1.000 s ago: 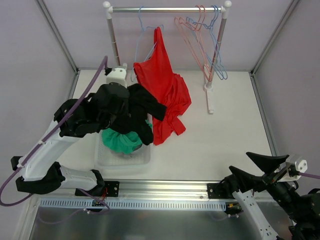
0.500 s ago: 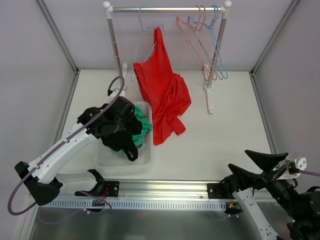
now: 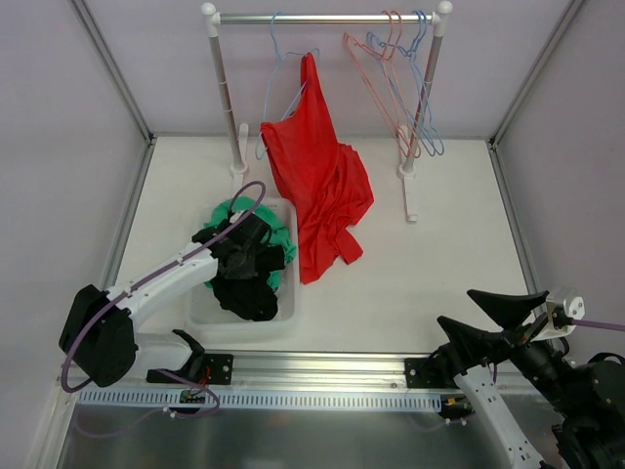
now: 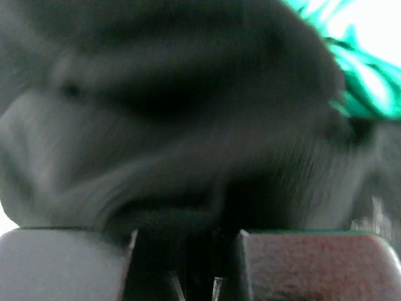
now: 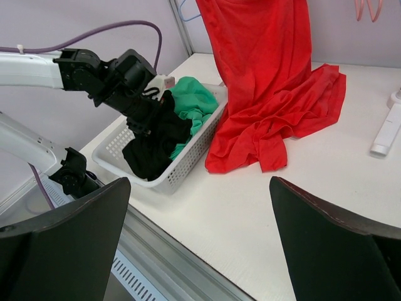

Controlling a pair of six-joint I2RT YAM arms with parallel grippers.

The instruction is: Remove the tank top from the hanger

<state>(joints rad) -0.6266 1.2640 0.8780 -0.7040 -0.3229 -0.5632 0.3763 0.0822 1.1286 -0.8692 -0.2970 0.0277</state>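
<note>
A red tank top (image 3: 320, 176) hangs by one strap from a light blue hanger (image 3: 272, 61) on the rail; its lower half lies crumpled on the table (image 5: 276, 106). My left gripper (image 3: 250, 256) is down in the white basket (image 3: 198, 311), shut on a black garment (image 3: 244, 293) that fills the left wrist view (image 4: 188, 125). Near the table's front right corner, my right gripper (image 3: 488, 320) stands wide open with nothing in it (image 5: 200, 238), well away from the tank top.
A green garment (image 3: 225, 210) lies in the basket under the black one. Pink and blue bare hangers (image 3: 400, 68) hang at the rail's right end. The rack's white foot (image 3: 411, 191) rests on the table right of the tank top.
My left arm has dropped from above the basket and carried the black garment down into it. The right arm has hardly moved. The tank top hangs as before.
</note>
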